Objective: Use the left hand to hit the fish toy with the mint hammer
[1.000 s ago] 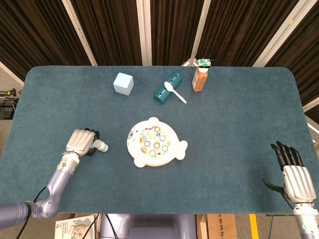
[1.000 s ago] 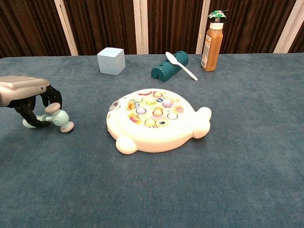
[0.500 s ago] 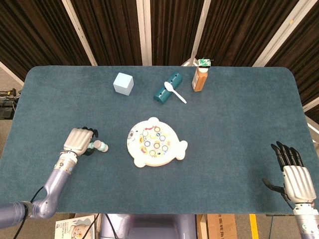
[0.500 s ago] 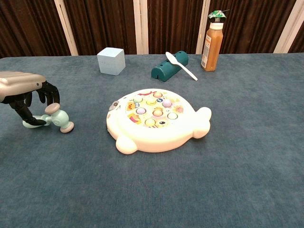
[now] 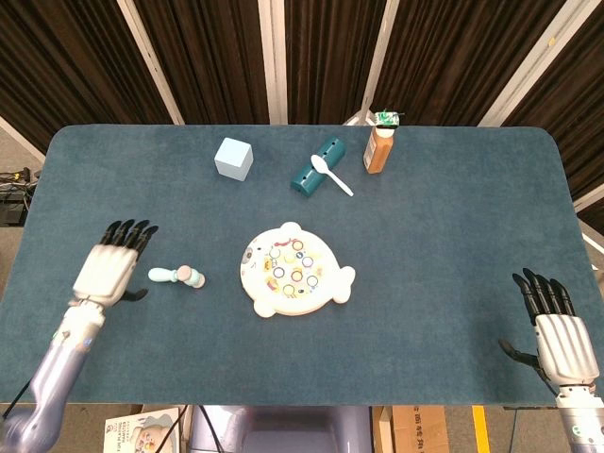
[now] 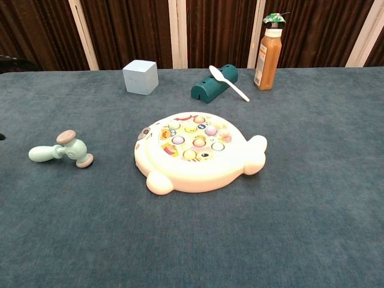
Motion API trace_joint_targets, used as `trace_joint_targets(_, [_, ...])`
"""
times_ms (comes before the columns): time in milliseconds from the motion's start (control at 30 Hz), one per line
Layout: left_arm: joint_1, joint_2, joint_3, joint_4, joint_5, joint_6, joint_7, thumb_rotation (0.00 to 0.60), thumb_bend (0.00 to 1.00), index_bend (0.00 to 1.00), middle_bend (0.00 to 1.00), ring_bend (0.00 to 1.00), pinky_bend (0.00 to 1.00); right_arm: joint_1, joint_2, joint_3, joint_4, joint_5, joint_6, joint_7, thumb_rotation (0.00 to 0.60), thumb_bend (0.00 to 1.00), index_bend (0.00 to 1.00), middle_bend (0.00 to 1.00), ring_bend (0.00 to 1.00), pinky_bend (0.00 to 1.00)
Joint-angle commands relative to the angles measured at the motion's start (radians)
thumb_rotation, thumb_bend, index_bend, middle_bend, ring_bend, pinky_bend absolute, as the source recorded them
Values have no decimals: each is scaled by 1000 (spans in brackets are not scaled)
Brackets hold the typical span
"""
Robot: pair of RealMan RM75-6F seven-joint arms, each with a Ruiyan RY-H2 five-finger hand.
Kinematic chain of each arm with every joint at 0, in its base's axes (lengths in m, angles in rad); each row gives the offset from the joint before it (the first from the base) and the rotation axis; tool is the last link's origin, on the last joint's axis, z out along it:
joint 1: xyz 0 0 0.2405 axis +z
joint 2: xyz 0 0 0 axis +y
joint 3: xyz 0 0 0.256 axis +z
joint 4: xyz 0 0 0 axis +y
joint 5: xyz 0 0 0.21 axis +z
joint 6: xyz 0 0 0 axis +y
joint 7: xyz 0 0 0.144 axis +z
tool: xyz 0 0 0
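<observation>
My left hand [image 5: 109, 272] is raised above the table with its fingers spread, holding nothing, at nine o'clock of the mint hammer [image 5: 177, 276], just beside its handle end but apart from it. The hammer lies on its side on the blue table [image 5: 444, 217], its head toward the fish toy [image 5: 294, 270], which sits near it at three o'clock. My right hand [image 5: 557, 332] rests spread and empty at the table's near right edge. At twelve o'clock of the fish stand a pale blue cube [image 5: 233, 158], a teal holder [image 5: 316, 165] with a white spoon [image 5: 331, 174] across it, and an orange bottle [image 5: 379, 143].
</observation>
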Motion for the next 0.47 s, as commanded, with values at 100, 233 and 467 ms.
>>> trace_joint_targets(100, [222,58,169,-31,248,233,-114,600,58,2,0,0,0,1,0,-4,-2,-8,3,-44,600,186,0,0,0,0])
trace_joint_targets(233, [330,28,218,80,377,370,-201,600,57,0,0,0,0,0,-6,-5,4,-11,7,-60,600,186,0,0,0,0])
trace_joint_targets(467, [418,1,205,200,425,472,-283,600,55,0,0,0,0,3,-13,-3,15,-13,5,-61,600,186,0,0,0,0])
